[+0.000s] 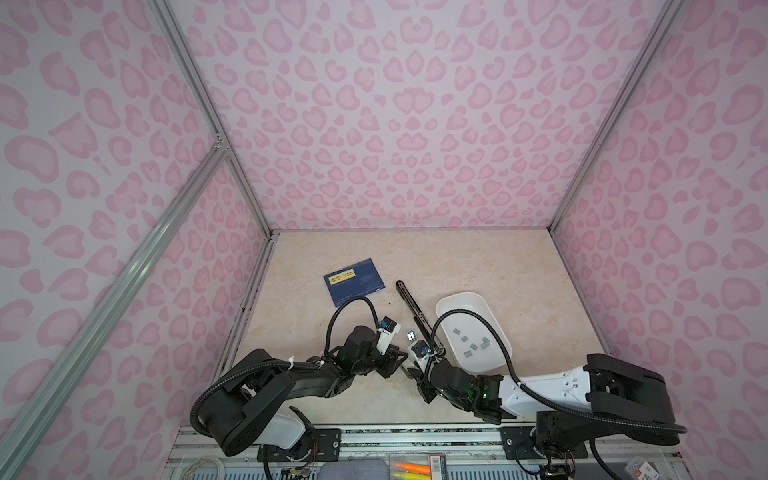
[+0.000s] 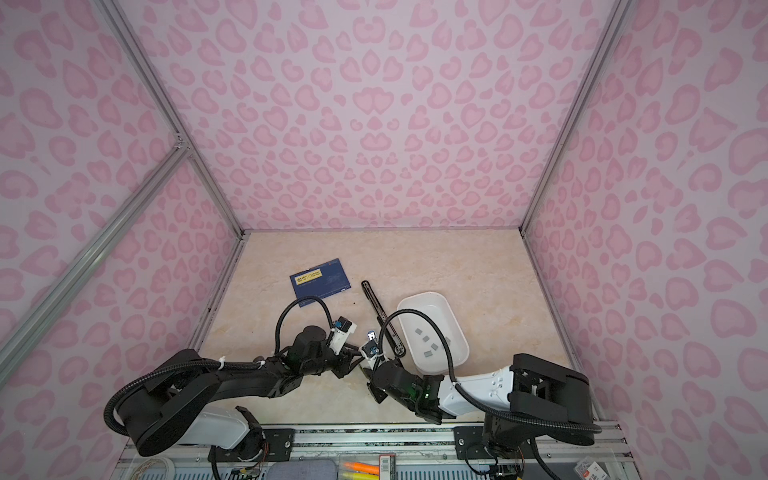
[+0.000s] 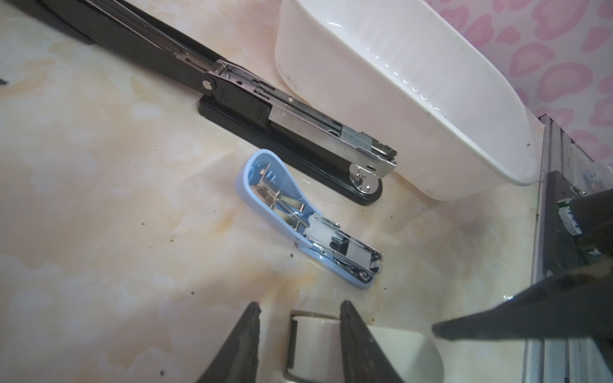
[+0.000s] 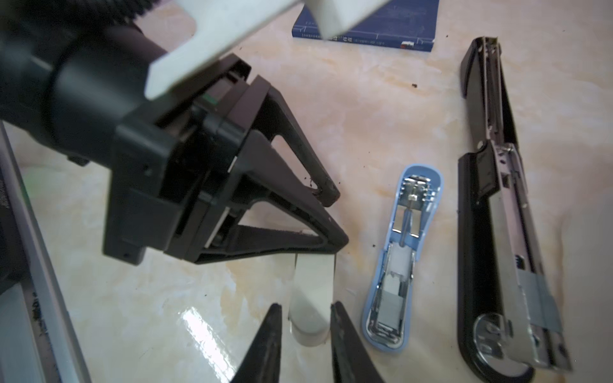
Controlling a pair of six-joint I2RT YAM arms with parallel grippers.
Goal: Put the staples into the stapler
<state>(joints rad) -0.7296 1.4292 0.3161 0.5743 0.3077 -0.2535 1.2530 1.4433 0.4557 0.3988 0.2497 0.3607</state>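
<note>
A small white stapler (image 4: 311, 291) lies on the table between my two grippers. My right gripper (image 4: 306, 303) straddles its rounded end: one finger touches it and a narrow gap shows at the other. My left gripper (image 3: 300, 303) stands open at the white stapler's (image 3: 315, 348) other end, one finger over its top and the other well off to the side. A small blue stapler (image 4: 394, 265) lies opened beside it. Further over lies a long black stapler (image 4: 504, 232), also opened. Several grey staples (image 1: 473, 345) sit in the white tray (image 1: 461, 296).
A blue booklet (image 1: 354, 281) lies flat toward the back left. In both top views the two arms meet at the front middle. The tray (image 3: 398, 99) stands right against the long black stapler (image 3: 298, 116). A metal rail (image 1: 415, 432) runs along the table's front edge.
</note>
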